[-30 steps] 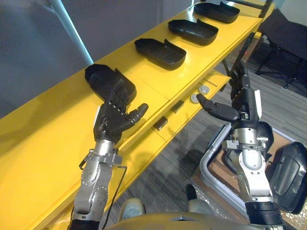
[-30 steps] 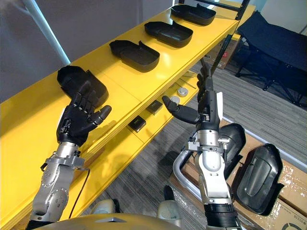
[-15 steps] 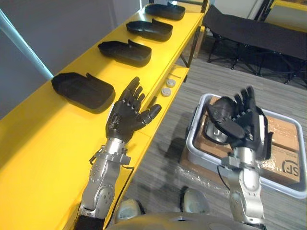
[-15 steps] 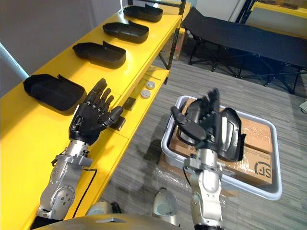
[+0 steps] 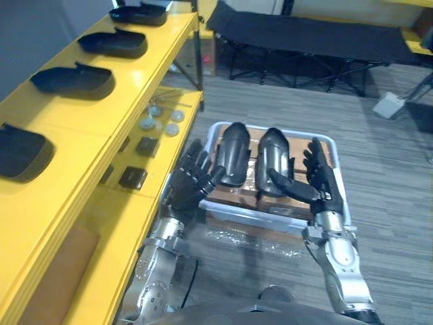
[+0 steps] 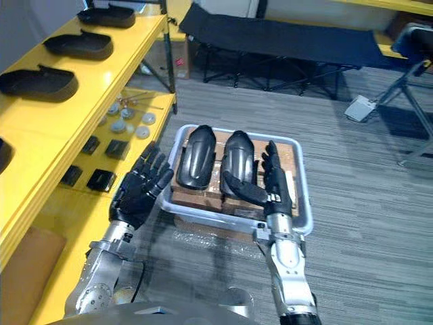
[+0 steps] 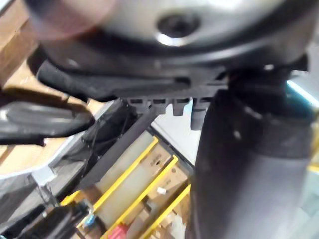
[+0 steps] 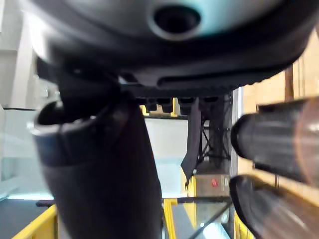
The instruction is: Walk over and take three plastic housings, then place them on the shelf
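The left eye view is swinging from shelf [image 5: 128, 74] to tray [image 5: 260, 215], two housings [image 5: 233, 152] lying just beyond the wide, empty fingers of left hand [image 5: 188, 188] and right hand [image 5: 319, 184]; wrist views are confirming nothing held, suggesting another pickup.

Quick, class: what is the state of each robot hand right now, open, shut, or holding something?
Left hand: open, holding nothing.
Right hand: open, holding nothing.
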Tool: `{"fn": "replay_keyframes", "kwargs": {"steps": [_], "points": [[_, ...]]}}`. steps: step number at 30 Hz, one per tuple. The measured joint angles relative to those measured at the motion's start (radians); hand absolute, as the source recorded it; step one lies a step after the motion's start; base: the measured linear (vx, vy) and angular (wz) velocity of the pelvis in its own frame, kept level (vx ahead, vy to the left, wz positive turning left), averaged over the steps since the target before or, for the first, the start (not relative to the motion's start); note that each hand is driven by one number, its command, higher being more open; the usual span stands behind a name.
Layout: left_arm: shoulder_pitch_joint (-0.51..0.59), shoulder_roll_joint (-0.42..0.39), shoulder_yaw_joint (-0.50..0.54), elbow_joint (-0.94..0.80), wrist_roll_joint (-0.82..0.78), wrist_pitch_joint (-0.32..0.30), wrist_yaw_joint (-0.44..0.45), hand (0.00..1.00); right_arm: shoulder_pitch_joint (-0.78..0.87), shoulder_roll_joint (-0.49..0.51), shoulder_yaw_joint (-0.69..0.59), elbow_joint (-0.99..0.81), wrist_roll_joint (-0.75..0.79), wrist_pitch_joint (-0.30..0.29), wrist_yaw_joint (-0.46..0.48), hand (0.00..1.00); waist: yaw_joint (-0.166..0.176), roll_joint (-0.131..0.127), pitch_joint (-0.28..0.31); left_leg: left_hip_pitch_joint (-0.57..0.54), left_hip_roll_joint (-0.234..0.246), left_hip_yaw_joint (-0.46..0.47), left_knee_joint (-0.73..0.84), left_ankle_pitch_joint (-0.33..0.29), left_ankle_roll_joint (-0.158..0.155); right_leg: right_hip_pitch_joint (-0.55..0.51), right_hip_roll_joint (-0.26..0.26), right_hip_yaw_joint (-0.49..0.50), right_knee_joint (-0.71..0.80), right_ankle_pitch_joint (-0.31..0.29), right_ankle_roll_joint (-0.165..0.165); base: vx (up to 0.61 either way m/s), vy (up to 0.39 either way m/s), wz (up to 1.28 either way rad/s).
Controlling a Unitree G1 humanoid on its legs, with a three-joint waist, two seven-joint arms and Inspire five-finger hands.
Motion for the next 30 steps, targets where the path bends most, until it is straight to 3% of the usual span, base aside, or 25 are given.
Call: {"fn": "replay_keyframes", "kwargs": {"steps": [1,3,5,8,10,11,12,14,18,20,24,30], "points": [[-0.002,-0.002,-0.013,0.001,0.0,-0.001,-0.007,1.0,0.011,-0.002,-0.023,0.0,0.002,0.0,-0.011,1.0,0.001,0.013,-0.007,-0.02,-0.024,0.003,0.024,-0.035,-0.019,-0.002,-0.005,0.0,-0.001,0.0,0.0,0.01,0.023,-0.06],[0.003,0.001,-0.031,0.002,-0.03,-0.016,-0.03,1.0,0.026,0.006,-0.06,0.006,0.001,0.0,-0.046,1.0,0.001,0.034,-0.019,-0.007,-0.116,-0.024,-0.024,-0.124,0.009,-0.005,-0.017,0.005,-0.001,0.0,0.0,0.01,0.06,-0.09],[-0.002,0.001,-0.027,0.004,-0.037,-0.025,-0.038,1.0,0.011,0.001,-0.061,0.017,-0.003,0.004,-0.069,1.0,0.017,0.041,-0.028,0.028,-0.184,-0.107,-0.132,-0.155,-0.019,-0.046,-0.029,0.033,0.004,0.01,0.018,0.01,0.073,-0.22],[-0.011,0.009,0.007,0.037,-0.063,-0.019,-0.063,1.0,-0.066,0.005,-0.056,0.124,-0.007,0.044,-0.103,1.0,0.022,0.024,-0.024,0.028,-0.242,-0.149,-0.16,-0.175,-0.029,-0.064,-0.066,0.043,-0.024,0.045,0.054,-0.04,0.157,-0.11],[-0.012,0.022,0.018,0.057,-0.066,0.006,-0.086,1.0,-0.126,0.003,-0.062,0.236,-0.012,0.073,-0.165,1.0,0.04,0.022,-0.027,0.028,-0.252,-0.155,-0.158,-0.227,-0.037,-0.055,-0.071,0.043,-0.058,0.07,0.072,-0.08,0.203,-0.07],[-0.015,0.034,0.017,0.066,-0.06,0.009,-0.096,1.0,-0.185,0.002,-0.079,0.331,-0.01,0.091,-0.211,1.0,0.056,0.025,-0.027,0.022,-0.257,-0.163,-0.158,-0.266,-0.06,-0.066,-0.072,0.053,-0.071,0.089,0.082,-0.1,0.28,-0.16],[-0.019,0.042,0.016,0.072,-0.059,0.01,-0.103,1.0,-0.22,0.003,-0.092,0.384,-0.01,0.101,-0.231,1.0,0.062,0.018,-0.024,0.014,-0.268,-0.163,-0.154,-0.27,-0.065,-0.072,-0.081,0.057,-0.077,0.101,0.088,-0.12,0.287,-0.12],[-0.056,0.08,0.0,0.078,-0.057,0.026,-0.107,1.0,-0.336,-0.017,-0.161,0.555,-0.003,0.112,-0.299,1.0,0.079,-0.002,-0.01,-0.048,-0.307,-0.17,-0.128,-0.282,-0.043,-0.095,-0.113,0.044,-0.129,0.169,0.094,-0.13,0.246,0.08],[-0.167,0.115,-0.001,0.094,-0.06,0.026,-0.107,1.0,-0.533,-0.131,-0.199,0.709,0.018,0.112,-0.382,1.0,0.106,-0.005,0.053,-0.194,-0.317,-0.193,-0.027,-0.302,-0.01,-0.145,-0.12,0.003,-0.209,0.283,0.088,-0.15,0.202,0.06],[-0.214,0.123,0.005,0.11,-0.06,0.025,-0.108,1.0,-0.601,-0.182,-0.199,0.739,0.042,0.109,-0.422,1.0,0.117,-0.008,0.091,-0.239,-0.32,-0.208,0.003,-0.308,0.0,-0.151,-0.118,-0.018,-0.236,0.312,0.086,-0.2,0.158,0.14],[-0.225,0.149,0.005,0.118,-0.06,0.025,-0.109,1.0,-0.703,-0.274,-0.196,0.789,0.054,0.105,-0.457,1.0,0.154,-0.01,0.145,-0.304,-0.322,-0.227,0.036,-0.306,0.006,-0.179,-0.112,-0.042,-0.247,0.321,0.09,-0.13,0.076,0.13],[-0.207,0.158,0.002,0.126,-0.062,0.005,-0.109,1.0,-0.81,-0.334,-0.169,0.888,0.091,0.109,-0.447,1.0,0.163,-0.009,0.187,-0.333,-0.324,-0.24,0.044,-0.293,0.011,-0.197,-0.11,-0.054,-0.246,0.323,0.091,-0.05,0.014,0.06]]}}
